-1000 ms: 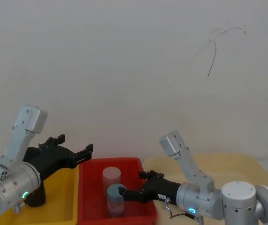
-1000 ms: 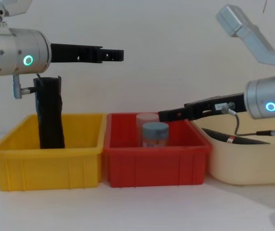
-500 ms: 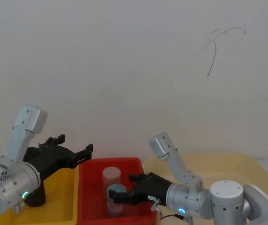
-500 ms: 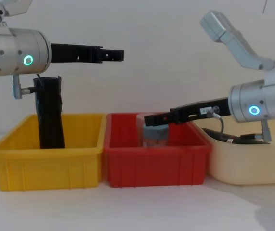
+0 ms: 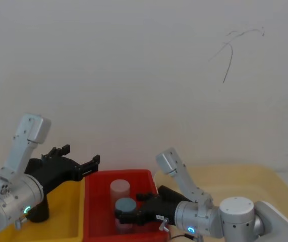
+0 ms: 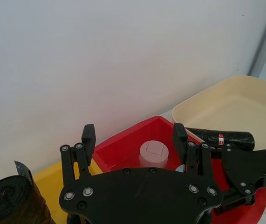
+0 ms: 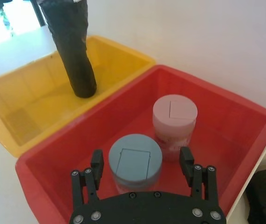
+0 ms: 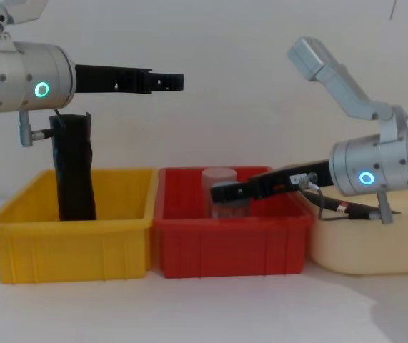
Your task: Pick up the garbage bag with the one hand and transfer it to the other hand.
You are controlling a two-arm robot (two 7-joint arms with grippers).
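Black garbage bag (image 6: pixel 219 138) lies in cream tub (image 6: pixel 226 105) near its red-bin edge. Right gripper (image 7: pixel 142 163) spread open over grey-lidded jar (image 7: pixel 135 162); left gripper (image 8: pixel 166 81) open above yellow bin (image 8: pixel 68 243).

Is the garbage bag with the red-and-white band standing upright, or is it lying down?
Lying down. In the left wrist view the garbage bag rests on its side in the cream basin, beside the red bin, with no gripper touching it.
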